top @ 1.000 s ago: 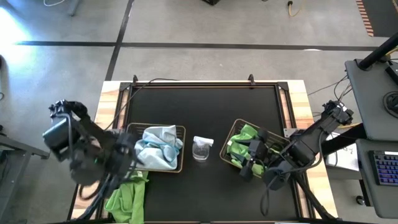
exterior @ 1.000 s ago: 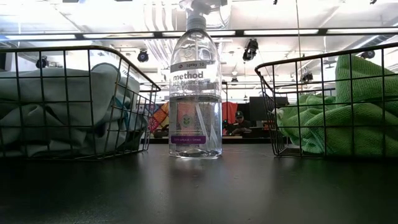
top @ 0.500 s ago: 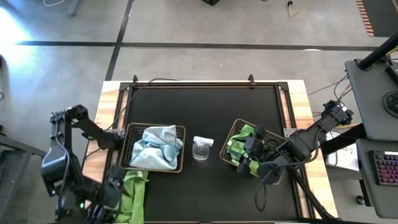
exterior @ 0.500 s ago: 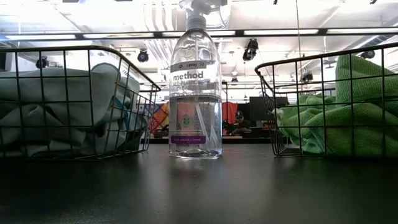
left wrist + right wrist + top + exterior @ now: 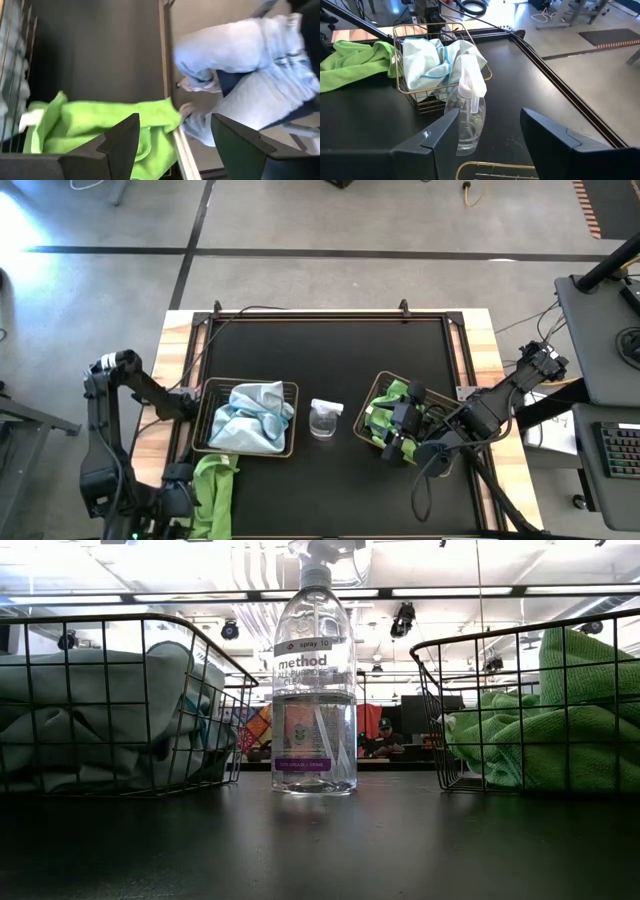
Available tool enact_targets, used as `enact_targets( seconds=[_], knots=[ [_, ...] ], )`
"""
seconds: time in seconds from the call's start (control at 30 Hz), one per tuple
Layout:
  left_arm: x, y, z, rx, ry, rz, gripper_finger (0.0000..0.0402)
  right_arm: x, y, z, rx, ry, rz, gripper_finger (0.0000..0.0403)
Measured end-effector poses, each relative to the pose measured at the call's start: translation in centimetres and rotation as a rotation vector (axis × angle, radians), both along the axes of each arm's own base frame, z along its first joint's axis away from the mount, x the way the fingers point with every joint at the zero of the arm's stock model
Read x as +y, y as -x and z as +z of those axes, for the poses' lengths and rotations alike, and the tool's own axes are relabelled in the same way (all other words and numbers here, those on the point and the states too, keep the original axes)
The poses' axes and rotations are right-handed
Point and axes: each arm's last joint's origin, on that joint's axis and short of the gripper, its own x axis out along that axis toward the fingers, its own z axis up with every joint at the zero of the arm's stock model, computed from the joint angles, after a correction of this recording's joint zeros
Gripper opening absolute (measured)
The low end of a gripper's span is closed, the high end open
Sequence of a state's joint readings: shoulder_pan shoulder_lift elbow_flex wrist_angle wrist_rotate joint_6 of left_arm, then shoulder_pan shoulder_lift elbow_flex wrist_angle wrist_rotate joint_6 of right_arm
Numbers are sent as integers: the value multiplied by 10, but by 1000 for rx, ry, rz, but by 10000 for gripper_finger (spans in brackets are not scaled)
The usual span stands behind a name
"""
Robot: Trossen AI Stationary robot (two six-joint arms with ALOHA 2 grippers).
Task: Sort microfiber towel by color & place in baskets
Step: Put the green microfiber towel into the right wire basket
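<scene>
Landmark: clear spray bottle, upright at mid-table between two bronze wire baskets. Basket on the left arm's side of the bottle holds pale blue towels, bunched and heaped up to the rim; how many cloths make up the heap cannot be told. Basket on the right arm's side of the bottle, set at an angle, holds lime green towel; count again unclear, since the right arm covers much of it. One more lime green towel lies loose on the black table, beyond the blue basket from the bottle, at the table's near edge; in the left wrist view one corner of it reaches the table's edge rail. Left gripper hangs well above this loose towel, fingers spread wide, nothing between them. Right gripper sits over the green basket, fingers likewise spread apart and empty, pointing toward the bottle. Low view: bottle label reads "method"; both baskets are cut off at the picture's sides, no arm visible. Left wrist view: a person's legs in light jeans beyond the table edge. Count: two baskets, one bottle, one loose towel.
</scene>
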State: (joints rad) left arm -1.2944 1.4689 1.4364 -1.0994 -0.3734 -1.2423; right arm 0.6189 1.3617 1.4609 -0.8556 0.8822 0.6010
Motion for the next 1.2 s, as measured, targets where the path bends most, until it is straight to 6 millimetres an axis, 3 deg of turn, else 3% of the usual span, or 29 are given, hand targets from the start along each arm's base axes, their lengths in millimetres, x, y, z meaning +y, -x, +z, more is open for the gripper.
enact_targets(
  seconds=[0.67, 1.2],
  knots=[
    [4, 5, -69, 226, 32, 224, 229, 0, 0, -1, 2, 1, 0, 203],
    [20, 9, -113, 260, -49, 342, 229, 0, 0, -4, 4, -22, -6, 203]
  ],
)
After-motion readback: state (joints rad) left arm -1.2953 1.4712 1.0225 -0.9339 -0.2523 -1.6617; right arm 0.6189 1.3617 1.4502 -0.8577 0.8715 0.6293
